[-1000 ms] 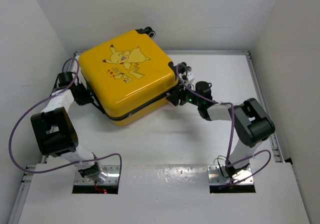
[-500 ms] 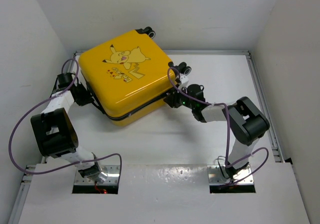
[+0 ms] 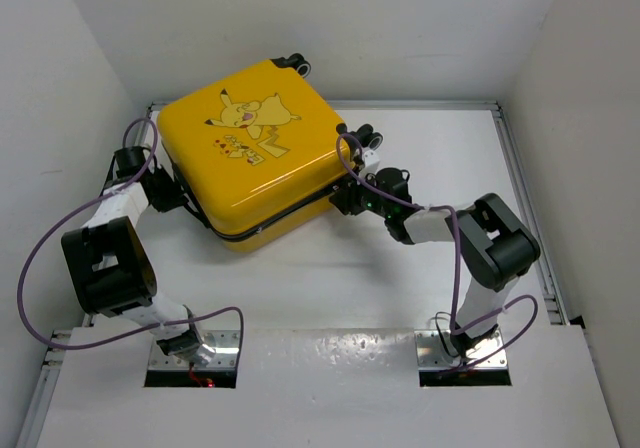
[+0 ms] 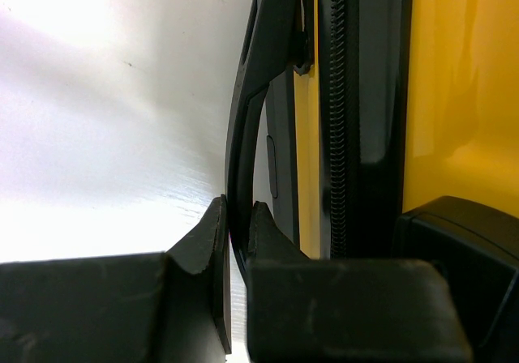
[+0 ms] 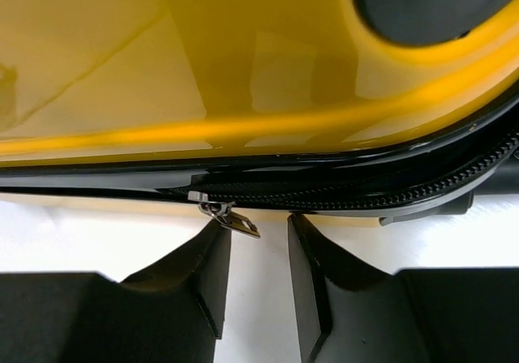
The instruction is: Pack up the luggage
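Table [image 3: 460,148] carries the luggage [image 3: 255,153], lying flat, lid down, Pikachu side up, its wheels [image 3: 297,65] toward the back right. The left gripper [image 4: 236,241] is at the luggage's left side, jaws pinched together on the thin black handle [image 4: 243,120] that bows off the shell. The right gripper [image 5: 255,245] is at the luggage's near-right corner, jaws apart, tips just below the zipper track [image 5: 422,186]. The small metal zipper pull [image 5: 233,219] hangs from the seam, off-centre, close to one fingertip [image 5: 212,254]. Risks, as judged: the pull is tiny and slanted, so a close may nip only its tip or miss and press it flat against the shell; a drag along the seam could skate the whole luggage if the hold on that thin curved handle slips; the slider may jam at the corner bend. How much of the seam is zipped, cannot tell
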Robot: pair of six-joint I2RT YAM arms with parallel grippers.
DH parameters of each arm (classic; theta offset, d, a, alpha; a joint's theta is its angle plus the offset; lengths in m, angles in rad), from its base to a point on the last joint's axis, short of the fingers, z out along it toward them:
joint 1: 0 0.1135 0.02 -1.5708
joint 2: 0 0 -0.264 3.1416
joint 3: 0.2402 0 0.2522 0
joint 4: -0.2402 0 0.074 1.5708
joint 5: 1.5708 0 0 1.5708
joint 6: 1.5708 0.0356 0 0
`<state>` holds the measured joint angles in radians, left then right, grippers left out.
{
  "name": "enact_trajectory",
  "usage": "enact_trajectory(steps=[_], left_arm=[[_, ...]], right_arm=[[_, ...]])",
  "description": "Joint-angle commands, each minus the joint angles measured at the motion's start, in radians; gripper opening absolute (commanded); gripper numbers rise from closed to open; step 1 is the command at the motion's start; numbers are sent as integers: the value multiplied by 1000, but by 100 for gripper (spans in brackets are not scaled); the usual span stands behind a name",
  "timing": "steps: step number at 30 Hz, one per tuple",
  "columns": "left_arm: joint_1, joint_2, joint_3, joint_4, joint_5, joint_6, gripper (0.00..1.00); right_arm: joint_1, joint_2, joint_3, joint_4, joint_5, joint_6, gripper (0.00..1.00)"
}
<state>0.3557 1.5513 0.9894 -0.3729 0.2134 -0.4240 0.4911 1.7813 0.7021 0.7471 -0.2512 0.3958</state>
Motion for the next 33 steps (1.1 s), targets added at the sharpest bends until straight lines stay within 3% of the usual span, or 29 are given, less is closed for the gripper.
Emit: enact_trajectory(steps=[1, 13, 21, 33], left_arm=[[23, 46, -74, -113, -109, 47, 0], [23, 35, -74, -113, -100, 47, 0], [23, 44, -74, -113, -100, 47, 0], [68, 44, -43, -113, -100, 57, 0]], right_arm=[[-5, -54, 54, 150, -11, -18, 35], [18, -72, 73, 175, -28, -60, 31], [20, -52, 94, 173, 23, -72, 0], [-65, -174, -10, 152, 9, -74, 0]])
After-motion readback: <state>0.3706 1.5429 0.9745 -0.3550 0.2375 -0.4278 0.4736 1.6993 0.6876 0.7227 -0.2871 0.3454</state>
